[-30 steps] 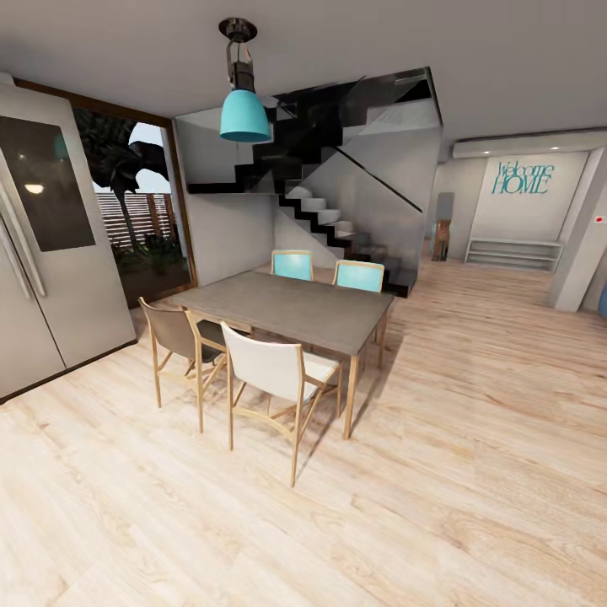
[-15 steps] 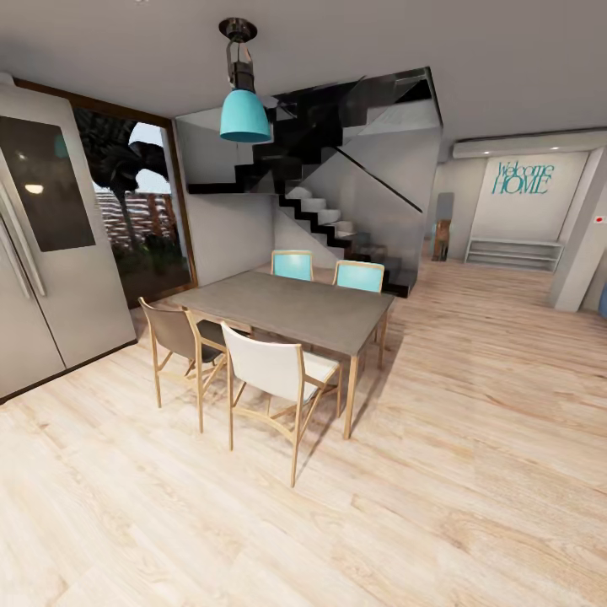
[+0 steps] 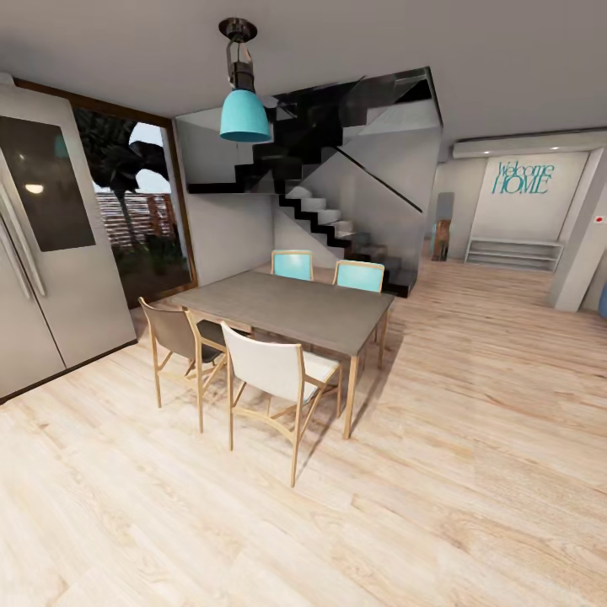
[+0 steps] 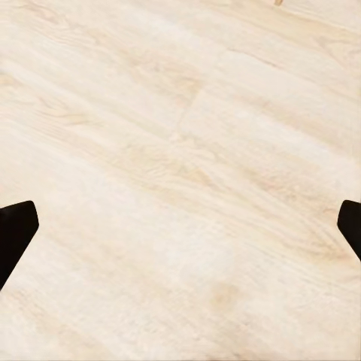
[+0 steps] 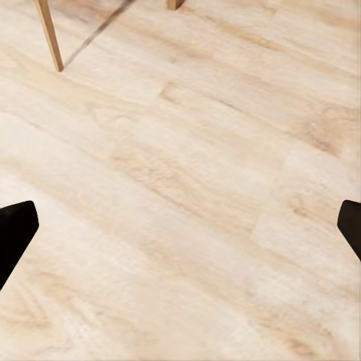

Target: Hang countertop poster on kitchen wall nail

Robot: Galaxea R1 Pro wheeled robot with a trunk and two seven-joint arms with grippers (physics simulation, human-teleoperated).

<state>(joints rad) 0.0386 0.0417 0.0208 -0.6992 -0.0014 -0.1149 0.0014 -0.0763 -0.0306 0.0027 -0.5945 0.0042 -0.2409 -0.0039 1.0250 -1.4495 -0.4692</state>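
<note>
Facing a dining table (image 3: 287,308) and fridge (image 3: 51,244), both the left tool (image 4: 180,226) and right tool (image 5: 180,226) hang spread and empty over floor; with no poster in sight, turning toward the kitchen countertop seems wise.

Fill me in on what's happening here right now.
Nothing is being handled. The robot faces a dining area: a grey table with four chairs on light wood floor, a teal pendant lamp above, a staircase behind and a refrigerator at the side. Both wrist cameras look down at bare floorboards: the left hand and right hand are open and empty, fingertips wide apart.
</note>
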